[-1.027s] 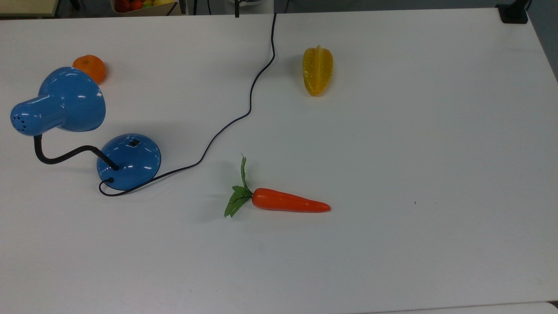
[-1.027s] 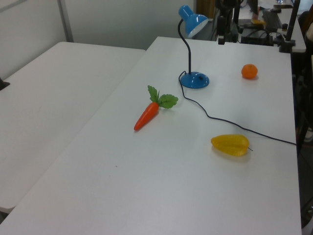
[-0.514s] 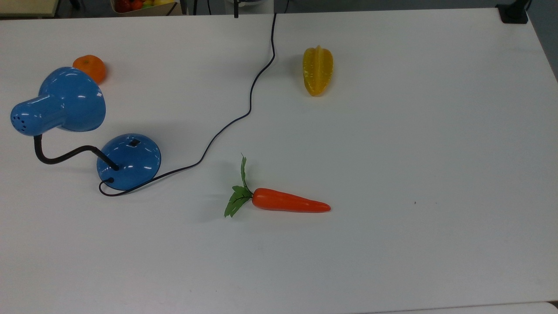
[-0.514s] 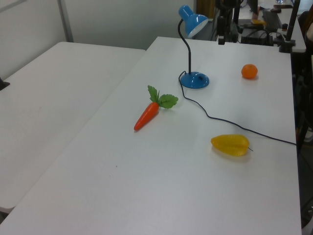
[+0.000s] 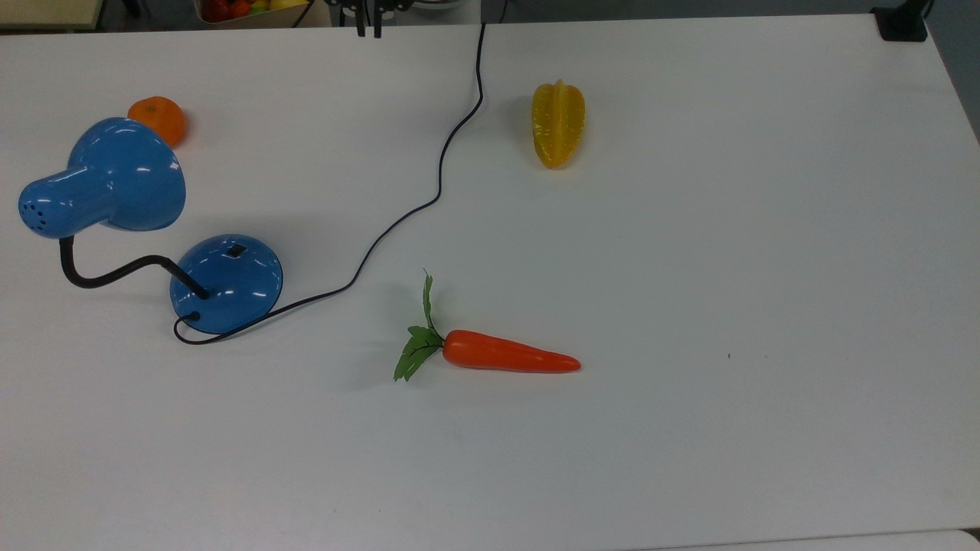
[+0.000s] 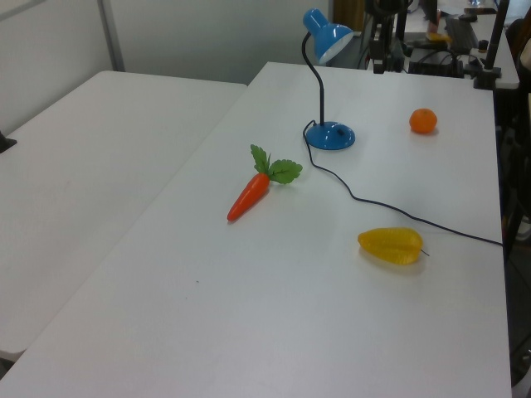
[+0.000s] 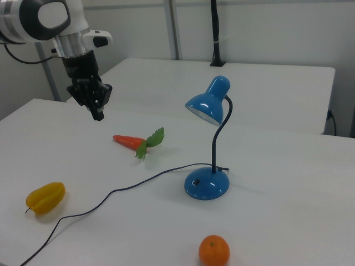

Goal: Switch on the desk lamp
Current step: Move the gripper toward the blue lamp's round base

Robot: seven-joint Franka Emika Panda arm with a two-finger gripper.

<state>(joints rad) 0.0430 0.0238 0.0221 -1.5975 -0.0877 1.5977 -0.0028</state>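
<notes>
The carrot is lying nearest in the top view, with the desk lamp sitting toward the top view's left, its shade unlit in the right view, so I judge the task is not yet begun. The small black switch is showing on the domed base, untouched. The cord is running past the starfruit to the far edge, and the orange is resting beyond the shade. The gripper is hanging at the far edge, well apart from the lamp, its 2 fingers standing narrowly parted and holding nothing. Compared with 0.5 s ago, it is showing its fingers closer together; everything on the table is lying unmoved.
</notes>
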